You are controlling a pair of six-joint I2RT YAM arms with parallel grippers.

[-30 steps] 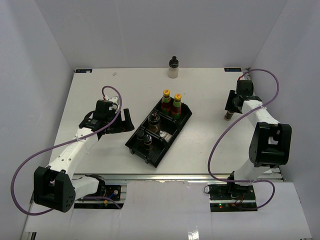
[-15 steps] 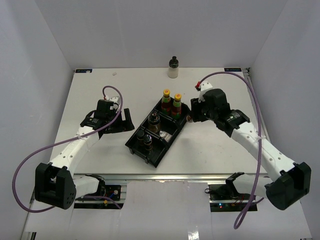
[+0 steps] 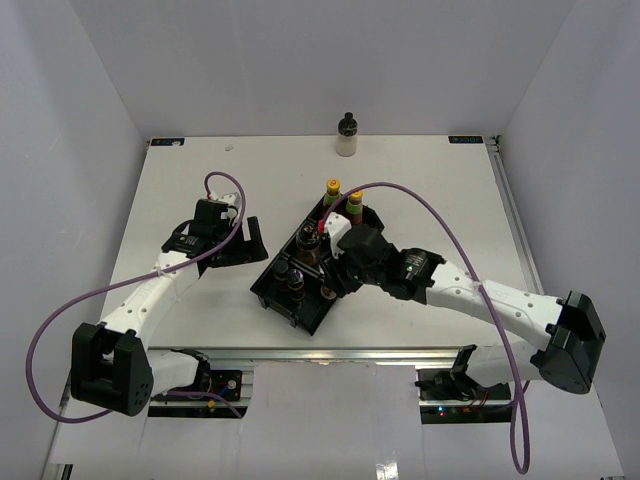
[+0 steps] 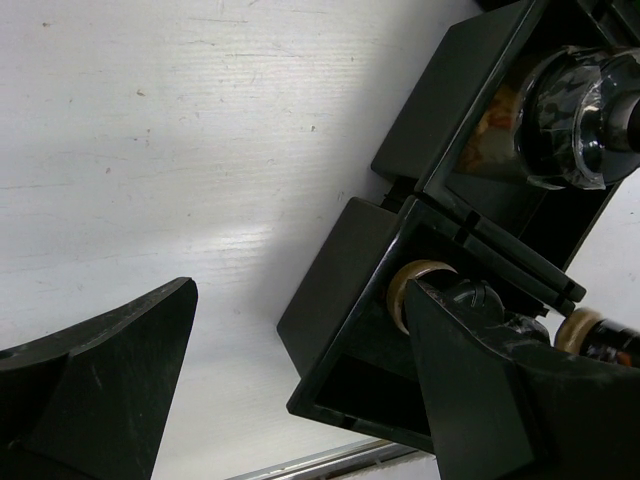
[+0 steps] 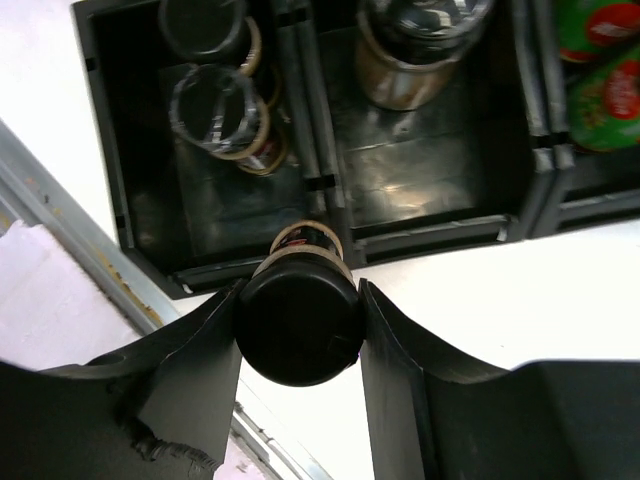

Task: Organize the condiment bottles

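Right gripper (image 5: 300, 303): clamped on black-lidded jar (image 5: 298, 342), just at tray (image 5: 98, 120) outer wall
Left gripper (image 3: 251, 241): jaws apart, empty, left of tray
Cream bottle (image 3: 346, 138): well behind tray

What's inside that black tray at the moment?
Two dark jars share one end compartment, a single jar sits in the middle one, and the red-sauce bottles stand in the other end. The right gripper and its held jar cover part of the tray wall.

Two red-sauce bottles (image 3: 331, 192) with yellow caps stand upright in the tray's (image 3: 268, 288) far compartment. Dark jars (image 3: 309, 242) occupy the other compartments. The right pincer (image 5: 300, 300) grips a black-lidded jar (image 5: 298, 325) at the tray's edge. A cream bottle (image 3: 346, 140) stands well apart.
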